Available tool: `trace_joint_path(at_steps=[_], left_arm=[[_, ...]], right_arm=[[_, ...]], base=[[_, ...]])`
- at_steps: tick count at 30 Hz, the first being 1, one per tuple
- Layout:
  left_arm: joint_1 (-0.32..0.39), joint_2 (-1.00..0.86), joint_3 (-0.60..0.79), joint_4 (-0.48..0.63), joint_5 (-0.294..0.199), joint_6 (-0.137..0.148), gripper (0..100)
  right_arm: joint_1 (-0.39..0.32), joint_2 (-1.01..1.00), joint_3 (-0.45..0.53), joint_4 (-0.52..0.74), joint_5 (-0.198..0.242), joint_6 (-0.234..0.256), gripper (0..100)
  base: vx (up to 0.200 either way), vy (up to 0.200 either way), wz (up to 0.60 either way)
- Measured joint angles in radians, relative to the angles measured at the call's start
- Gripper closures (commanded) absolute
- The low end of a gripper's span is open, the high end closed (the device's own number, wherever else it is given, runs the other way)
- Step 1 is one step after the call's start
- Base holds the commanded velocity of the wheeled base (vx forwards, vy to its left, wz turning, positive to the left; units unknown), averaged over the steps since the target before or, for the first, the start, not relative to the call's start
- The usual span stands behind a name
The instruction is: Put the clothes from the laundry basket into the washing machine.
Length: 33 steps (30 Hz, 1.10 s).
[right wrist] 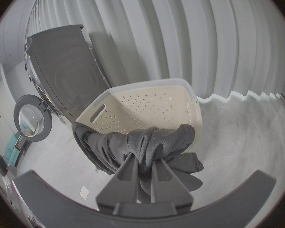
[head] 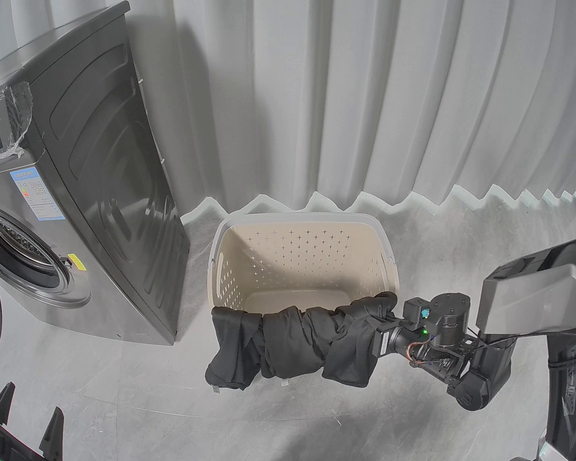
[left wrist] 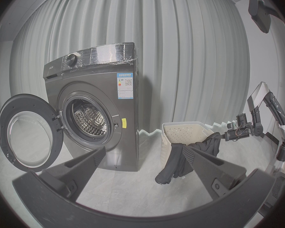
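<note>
The right gripper [right wrist: 144,160] pinches one end of a black garment [head: 294,344]; in the head view its fingertips are buried in the cloth. From the grip, the garment trails leftward, draped over the basket's [head: 301,216] near rim and hiding it. The washer [head: 109,161] stands well beyond the garment's far end, its door [left wrist: 28,132] open and its drum [left wrist: 88,119] partly visible. The left gripper [left wrist: 143,149] is spread and holds nothing, well apart from the basket.

curtain [head: 365,84]: white, pleated, behind | floor [head: 441,251]: grey, marbled
</note>
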Motion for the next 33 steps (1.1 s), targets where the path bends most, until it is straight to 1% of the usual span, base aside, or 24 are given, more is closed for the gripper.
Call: trace_joint_path(at_steps=[6,13,16,18,23,26,28,31,33], left_arm=[[0.0,0.0,0.0,0.0,0.0,0.0,0],[0.0,0.0,0.0,0.0,0.0,0.0,0],[0.0,0.0,0.0,0.0,0.0,0.0,0],[0.0,0.0,0.0,0.0,0.0,0.0,0],[0.0,0.0,0.0,0.0,0.0,0.0,0],[0.0,0.0,0.0,0.0,0.0,-0.001,0],[0.0,0.0,0.0,-0.001,-0.001,-0.001,0],[0.0,0.0,0.0,-0.002,-0.001,-0.001,0],[0.0,0.0,0.0,-0.002,-0.001,-0.002,0]], right_arm=[[0.014,-0.128,0.05,0.0,0.0,0.001,100],[0.036,-0.293,0.081,0.011,-0.002,-0.005,100],[0.052,-0.36,0.083,0.015,-0.017,-0.011,100],[0.069,-0.407,0.082,0.016,-0.029,-0.02,100],[0.1,-0.512,0.074,0.048,-0.047,-0.069,100],[0.114,-0.571,0.063,0.113,-0.074,-0.094,100],[0.123,-0.606,0.056,0.15,-0.109,-0.105,100],[0.132,-0.647,0.046,0.173,-0.148,-0.112,100],[0.137,-0.673,0.036,0.184,-0.189,-0.112,100]], base=[[0.0,0.0,0.0],[0.0,0.0,0.0],[0.0,0.0,0.0],[0.0,0.0,0.0],[0.0,0.0,0.0],[0.0,0.0,0.0],[0.0,0.0,0.0],[0.0,0.0,0.0],[0.0,0.0,0.0]])
